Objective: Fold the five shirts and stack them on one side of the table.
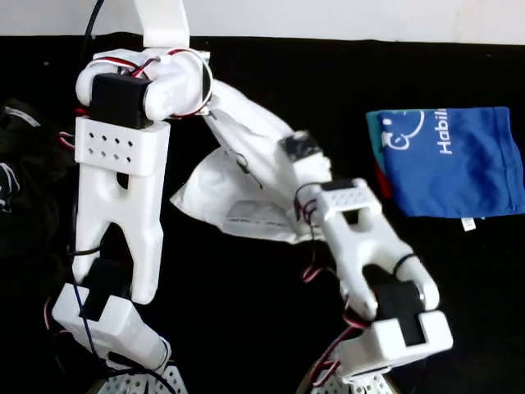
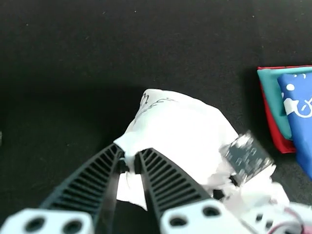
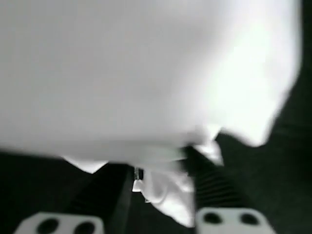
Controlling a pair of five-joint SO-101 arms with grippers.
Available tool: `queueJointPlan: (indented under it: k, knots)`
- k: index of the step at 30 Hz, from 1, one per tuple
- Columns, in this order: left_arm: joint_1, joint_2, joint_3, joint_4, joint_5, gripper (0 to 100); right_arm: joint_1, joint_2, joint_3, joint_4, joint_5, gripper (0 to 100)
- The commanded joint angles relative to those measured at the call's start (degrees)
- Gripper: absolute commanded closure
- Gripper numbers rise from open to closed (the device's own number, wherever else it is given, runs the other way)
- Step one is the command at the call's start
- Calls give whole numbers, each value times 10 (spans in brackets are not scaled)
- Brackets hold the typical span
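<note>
The white shirt [image 1: 212, 190] is bunched up in the middle of the high view, partly raised off the black table [image 1: 246, 328] and draped over the right arm's [image 1: 361, 238] front end. The left gripper [image 2: 129, 161] is closed on one edge of the shirt, the cloth pinched between its ribbed black fingertips. In the right wrist view the shirt hangs across most of the frame and down over the right gripper [image 3: 163, 170]; whether it grips the cloth I cannot tell. The left arm [image 1: 123, 189] stands tall at the left of the high view. At the right of that view, well apart from the shirt, lies a folded stack [image 1: 459, 164], blue on top with teal and red edges showing beneath. A dark heap [image 1: 20, 189] sits at the left edge
</note>
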Motion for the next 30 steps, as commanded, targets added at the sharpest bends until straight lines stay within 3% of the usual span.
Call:
queueJointPlan:
  k: [1, 13, 24, 30]
  knots:
    - [-1, -3, -23, 4, 1, 992, 27, -15, -41, 7, 6, 995]
    - [-2, -57, -30, 12, 1, 992, 100, -319, -153, 120, 11, 992]
    - [-15, -204, -30, 69, 3, 992, 104, -509, -236, 162, 92, 992]
    - [-63, -244, -30, 57, 72, 992, 107, -521, -330, 170, 117, 992]
